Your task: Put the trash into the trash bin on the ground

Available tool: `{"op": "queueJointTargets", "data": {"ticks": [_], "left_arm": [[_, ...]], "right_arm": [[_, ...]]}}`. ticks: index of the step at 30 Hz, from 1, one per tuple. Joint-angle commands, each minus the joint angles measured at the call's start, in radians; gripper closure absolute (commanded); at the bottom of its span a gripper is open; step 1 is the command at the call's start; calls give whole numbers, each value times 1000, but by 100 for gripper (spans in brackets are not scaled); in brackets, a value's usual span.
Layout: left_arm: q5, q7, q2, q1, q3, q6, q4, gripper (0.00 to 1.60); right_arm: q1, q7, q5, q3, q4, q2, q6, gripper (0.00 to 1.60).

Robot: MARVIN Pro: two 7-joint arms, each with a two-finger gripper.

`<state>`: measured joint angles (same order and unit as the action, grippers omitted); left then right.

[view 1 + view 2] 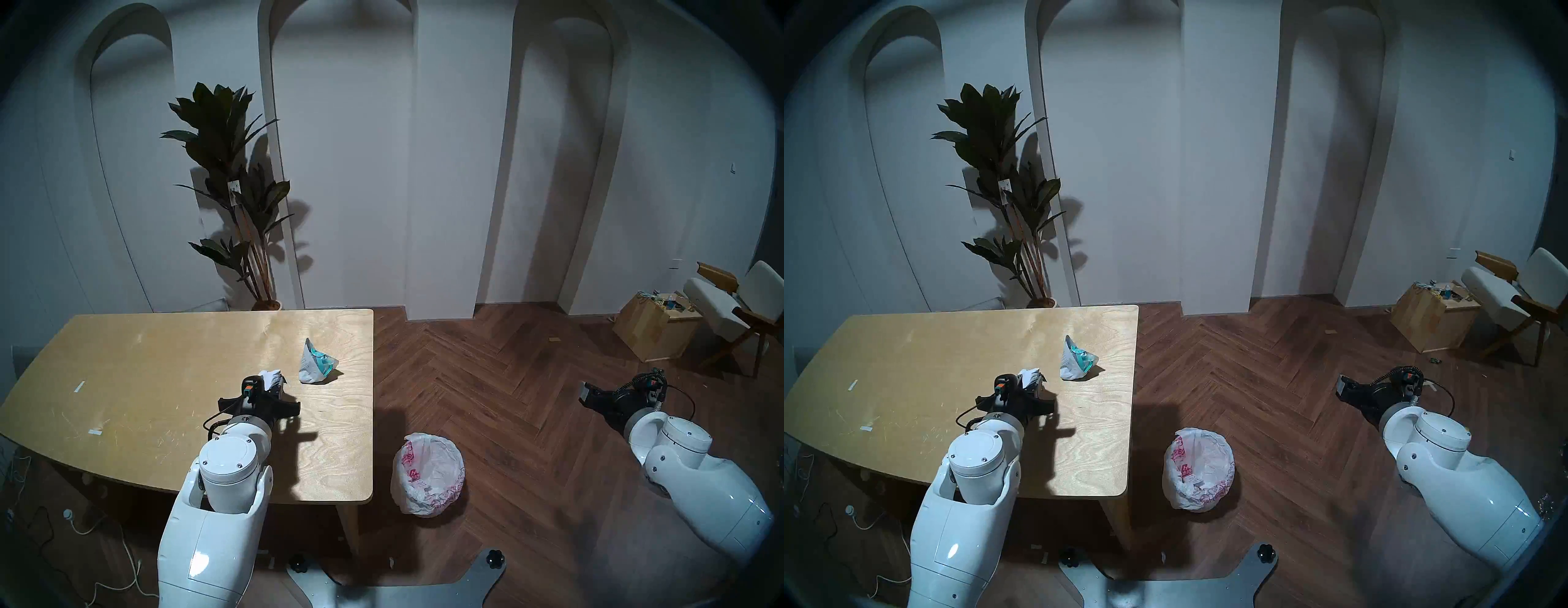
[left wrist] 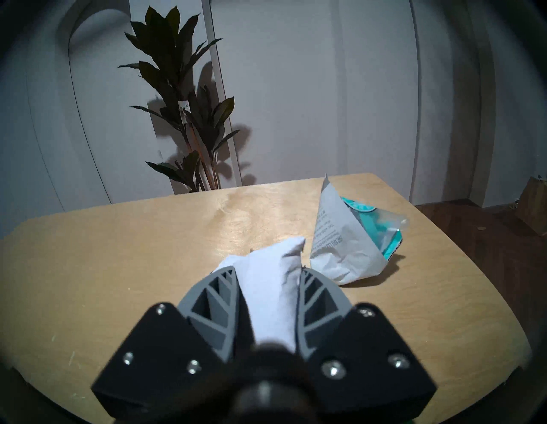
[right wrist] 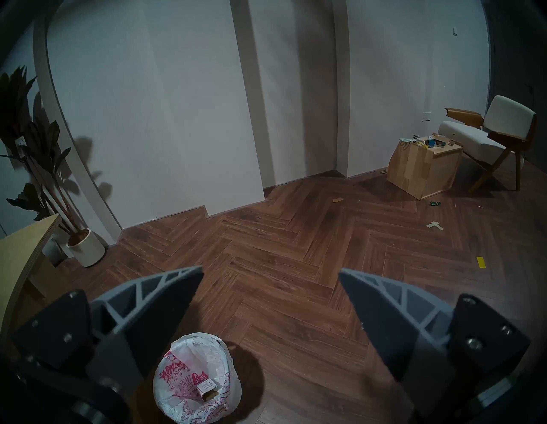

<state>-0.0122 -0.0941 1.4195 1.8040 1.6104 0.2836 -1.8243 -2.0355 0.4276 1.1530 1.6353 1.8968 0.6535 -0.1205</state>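
A crumpled white paper wad [image 2: 270, 284] sits pinched between the grey fingers [image 2: 219, 299] of my left gripper [image 1: 278, 384], low over the wooden table [image 1: 148, 373]. The wad [image 1: 270, 377] pokes out past the fingertips. Just to its right lies a crumpled wrapper with teal print [image 1: 316, 361] [image 2: 349, 237]. The trash bin [image 1: 427, 473], lined with a white bag printed in red-pink, stands on the floor right of the table; a small torn cardboard box [image 3: 207, 388] lies inside it. My right gripper [image 3: 270, 284] [image 1: 587, 392] hangs open over the floor, beyond the bin, holding nothing.
Two white tape strips [image 1: 79, 385] [image 1: 95, 432] stick to the table's left part. A potted plant [image 1: 237, 191] stands behind the table. A wooden cube box [image 1: 653, 333] and a chair [image 1: 738, 310] are at the far right. Small scraps [image 3: 435, 225] lie on the floor.
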Motion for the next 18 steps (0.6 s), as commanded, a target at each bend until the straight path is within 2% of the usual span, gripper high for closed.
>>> {"op": "queueJointTargets", "data": {"ticks": [1,7,11,18], "left_arm": [[23,-14,-8,-6,-6,-3,-113,160],[25,-10,-2,-35,-39,25,-190,160],[43,-8,3,-69,-100,51,-236,160],[60,2,40,-145,-219,91,-260,160]], "right_arm": [[7,-2,-3,13,14,-5,7,0],[8,-4,-4,13,13,-4,7,0],[9,-5,-5,12,13,-3,6,0],[10,-6,-7,11,12,-3,6,0]]}}
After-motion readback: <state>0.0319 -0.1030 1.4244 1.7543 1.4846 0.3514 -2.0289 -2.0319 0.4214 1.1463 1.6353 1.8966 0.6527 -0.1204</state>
